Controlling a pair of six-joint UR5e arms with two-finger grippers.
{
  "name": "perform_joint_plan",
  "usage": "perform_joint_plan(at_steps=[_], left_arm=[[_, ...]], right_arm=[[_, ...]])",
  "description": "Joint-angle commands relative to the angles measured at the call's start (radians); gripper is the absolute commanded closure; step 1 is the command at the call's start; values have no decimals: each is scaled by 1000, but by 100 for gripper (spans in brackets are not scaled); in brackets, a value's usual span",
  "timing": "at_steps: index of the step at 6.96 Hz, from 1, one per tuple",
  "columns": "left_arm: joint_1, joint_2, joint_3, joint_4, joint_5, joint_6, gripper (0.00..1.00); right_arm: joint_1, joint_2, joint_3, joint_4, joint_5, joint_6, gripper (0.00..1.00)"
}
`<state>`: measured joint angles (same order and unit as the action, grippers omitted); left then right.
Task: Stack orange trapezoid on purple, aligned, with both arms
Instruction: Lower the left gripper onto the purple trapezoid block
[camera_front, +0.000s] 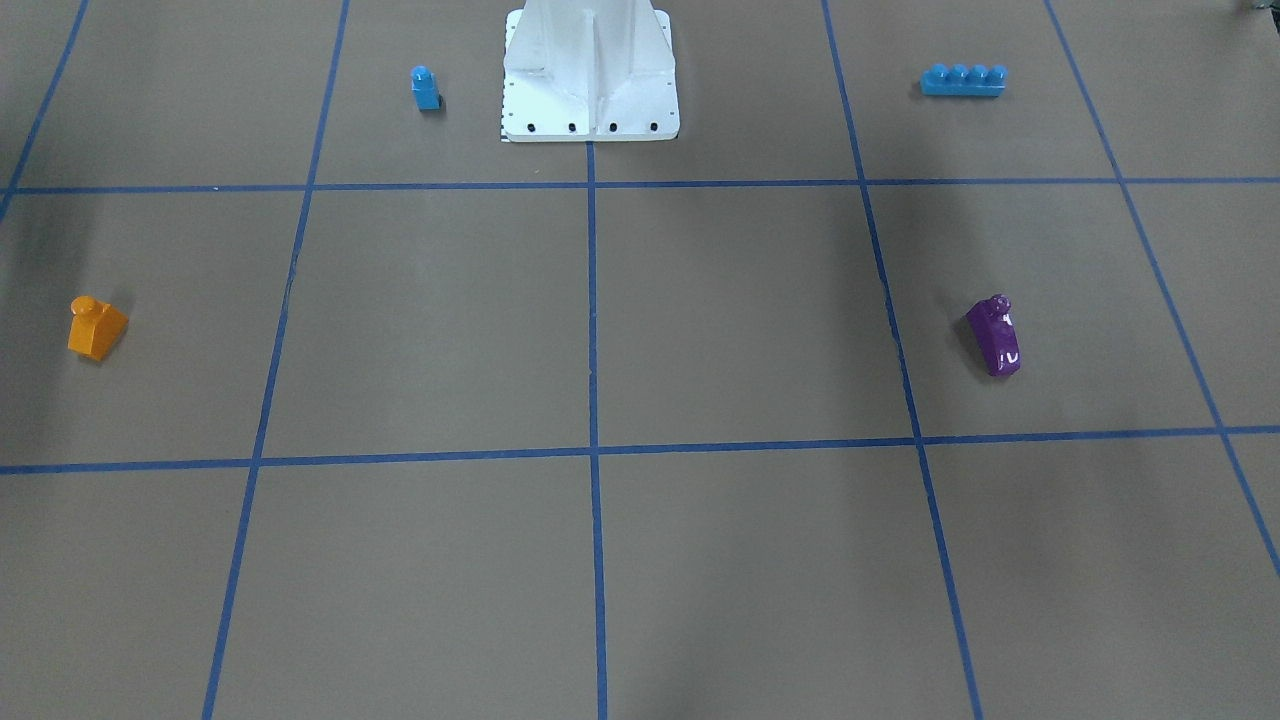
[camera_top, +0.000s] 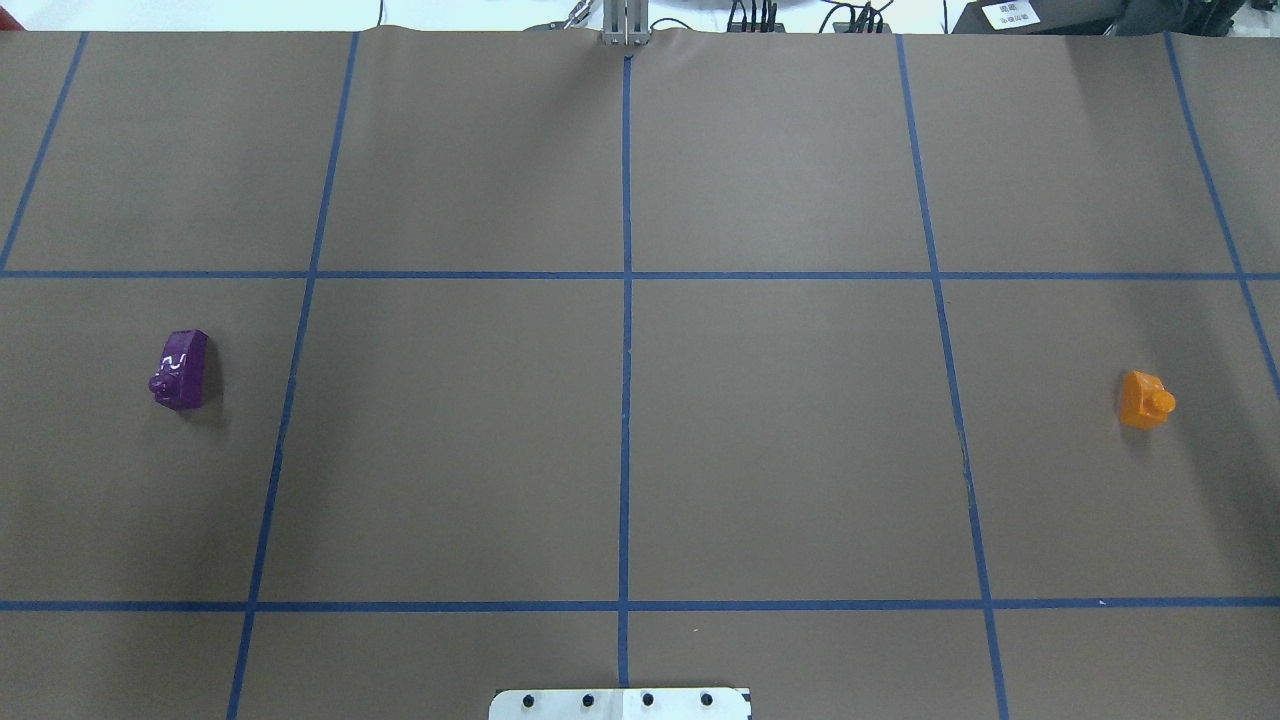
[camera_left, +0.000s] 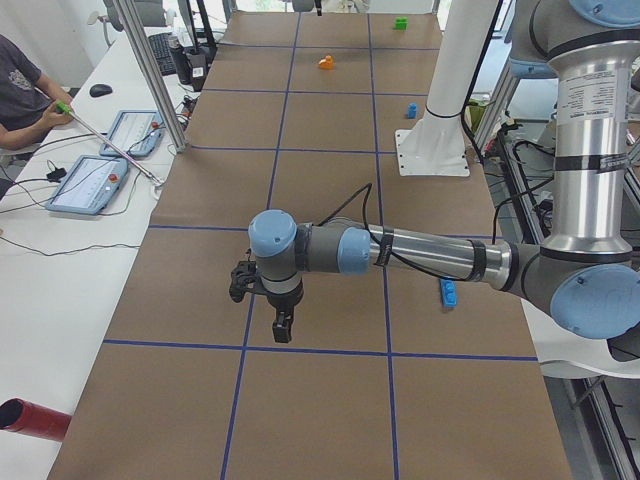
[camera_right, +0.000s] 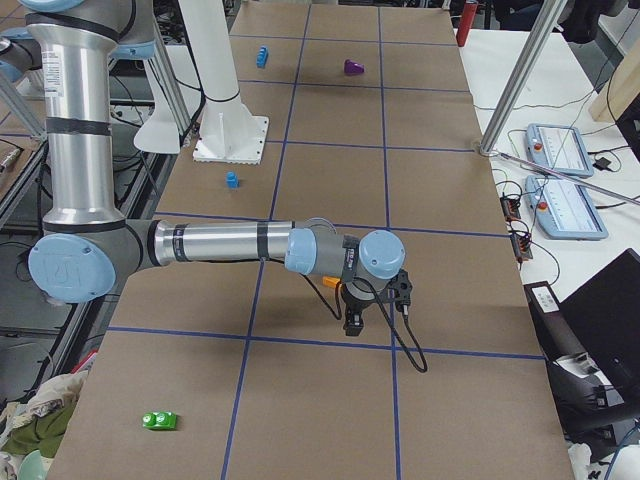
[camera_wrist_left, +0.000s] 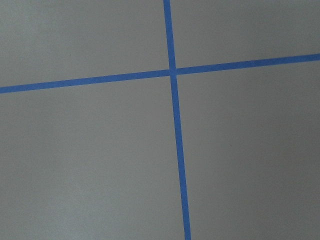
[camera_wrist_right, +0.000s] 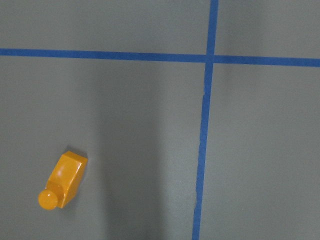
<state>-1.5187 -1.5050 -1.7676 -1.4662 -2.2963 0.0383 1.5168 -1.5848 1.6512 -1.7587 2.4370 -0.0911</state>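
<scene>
Brown table (camera_front: 440, 320), blue brick (camera_front: 425, 88) beside pedestal (camera_front: 590, 80)

One orange trapezoid brick (camera_front: 97, 328) lies on the table's right side, and one purple wedge brick (camera_front: 994, 336) on its left. There are two blue bricks, both close to the robot: a single-stud blue brick (camera_front: 425, 88) on the right and a four-stud blue brick (camera_front: 963, 79) on the left. One green brick (camera_right: 160, 420) lies at the table's far right end. There are two robot arms, the left arm (camera_left: 420, 255) and the right arm (camera_right: 220, 243), and one white pedestal (camera_front: 590, 70). The side desk holds two teach pendants, the near pendant (camera_right: 570, 208) and the far pendant (camera_right: 562, 150), plus one red cylinder (camera_left: 35, 418). One operator (camera_left: 22, 85) sits there.
</scene>
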Motion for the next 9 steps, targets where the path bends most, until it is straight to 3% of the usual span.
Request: perform_joint_plan(at_steps=[1, 5, 7, 9], left_arm=[[0, -1, -1, -3, 0, 2, 0], [9, -26, -10, -17, 8, -8, 0], [21, -50, -21, -97, -5, -17, 0], [92, -130, -32, -98, -35, -96, 0]], right_arm=[[0, 15, 5, 1, -1, 1, 0], [0, 17, 13, 1, -1, 11, 0], [0, 28, 13, 2, -1, 7, 0], [13, 124, 10, -4, -12, 37, 0]])
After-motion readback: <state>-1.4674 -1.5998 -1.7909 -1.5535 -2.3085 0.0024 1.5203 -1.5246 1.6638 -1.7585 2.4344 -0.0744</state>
